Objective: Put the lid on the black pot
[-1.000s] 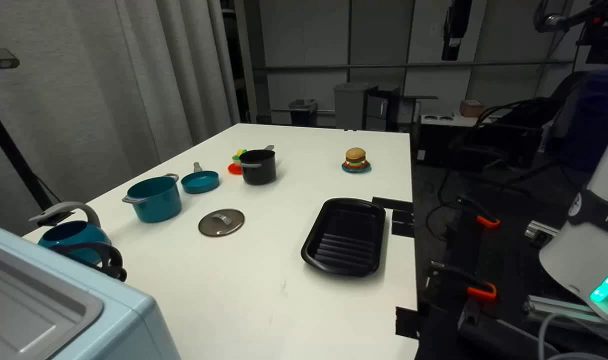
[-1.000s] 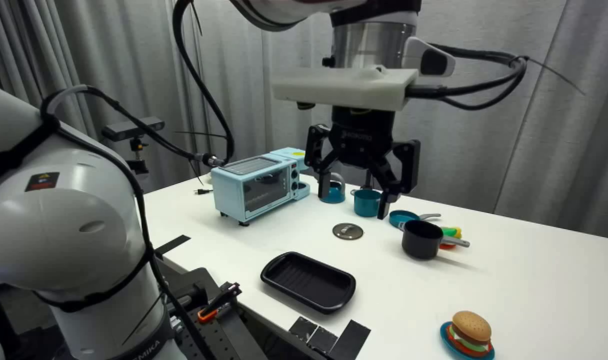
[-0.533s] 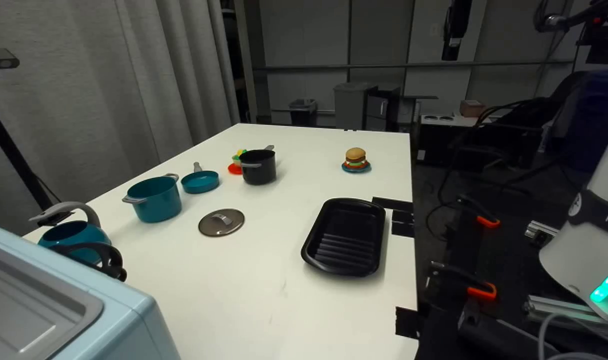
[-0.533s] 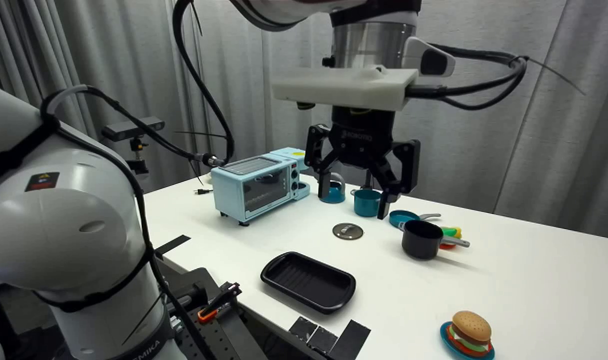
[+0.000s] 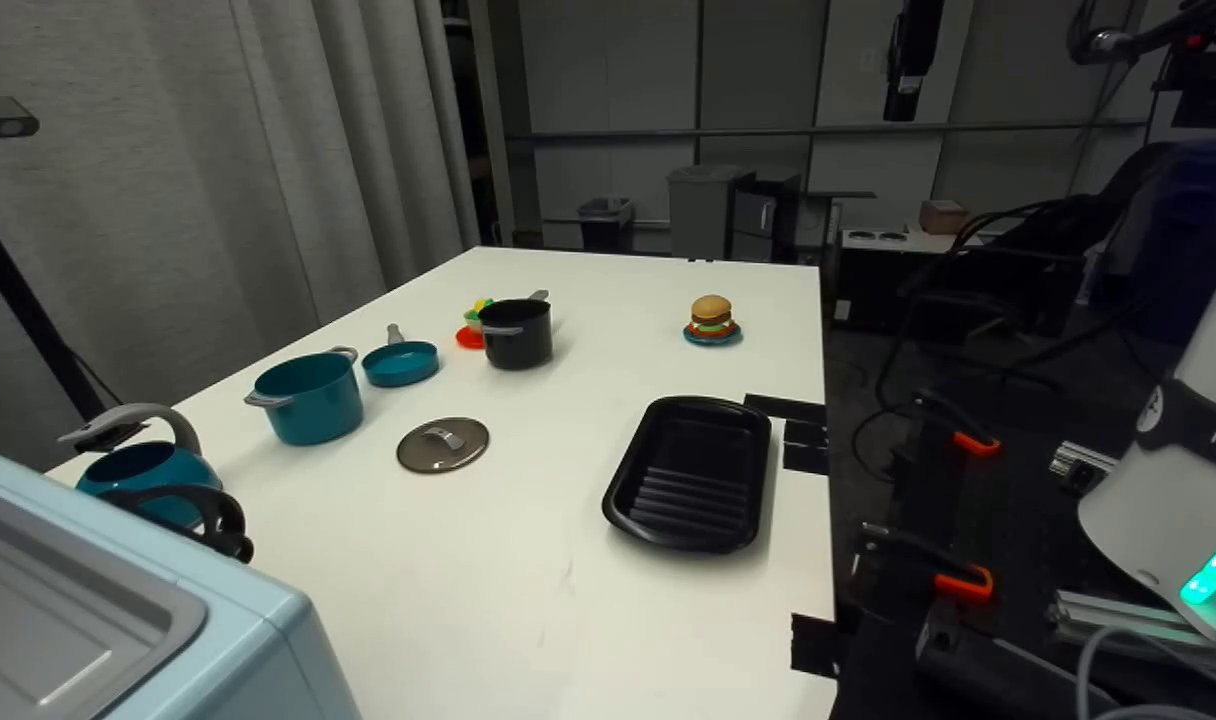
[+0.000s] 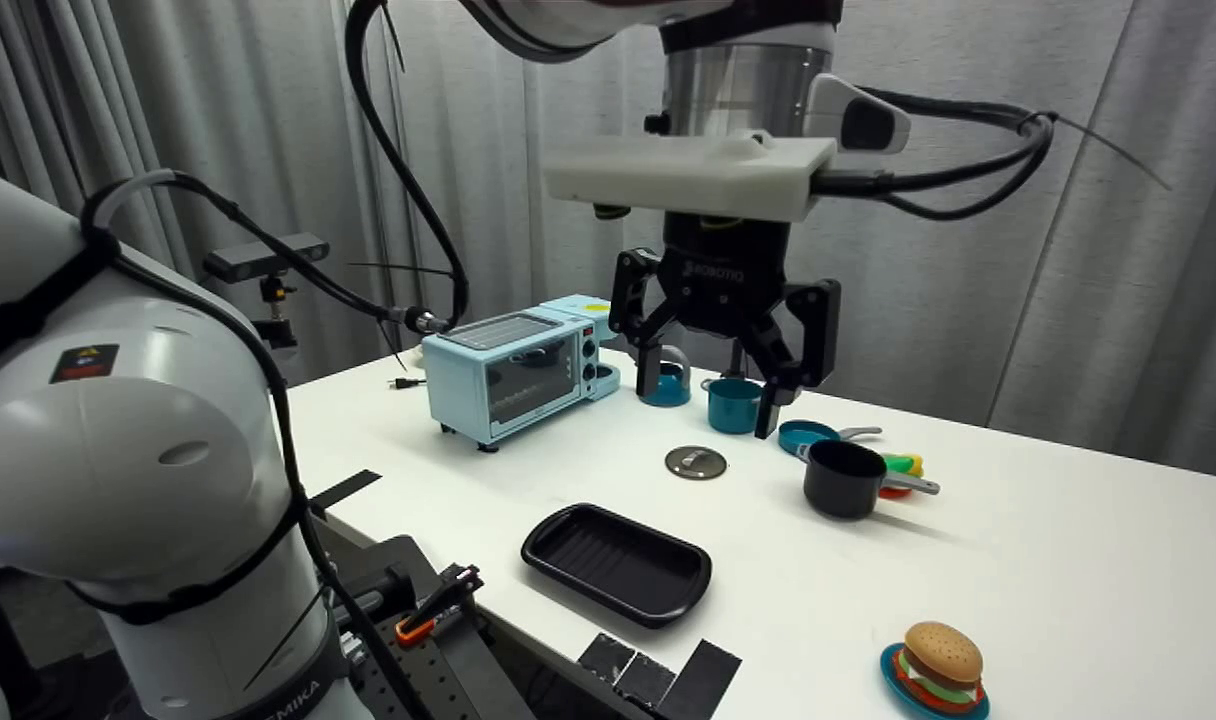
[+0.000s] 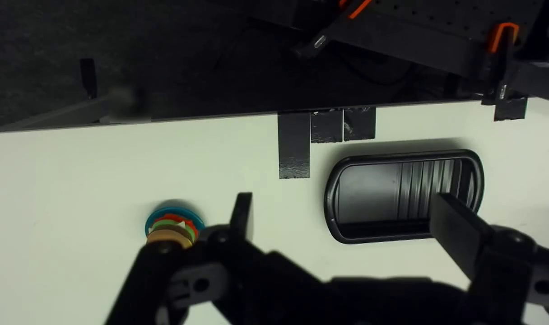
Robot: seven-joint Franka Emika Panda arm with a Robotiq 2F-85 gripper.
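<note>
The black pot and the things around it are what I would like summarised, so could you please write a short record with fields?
black pot: upright, uncovered
lid: handle up on the table, apart from the black pot
teal pot: upright, uncovered
frying pan: between the teal pot and the black pot
burger: on a small plate
gripper: open, holding nothing, above the table
task status: lid not yet on the black pot

The lid (image 5: 443, 445), a round grey-brown disc with a grey handle across its middle, lies flat, apart from the black pot (image 6: 842, 488), which stands upright, open-topped, grey-handled on both sides, its inside too dark to judge
</note>
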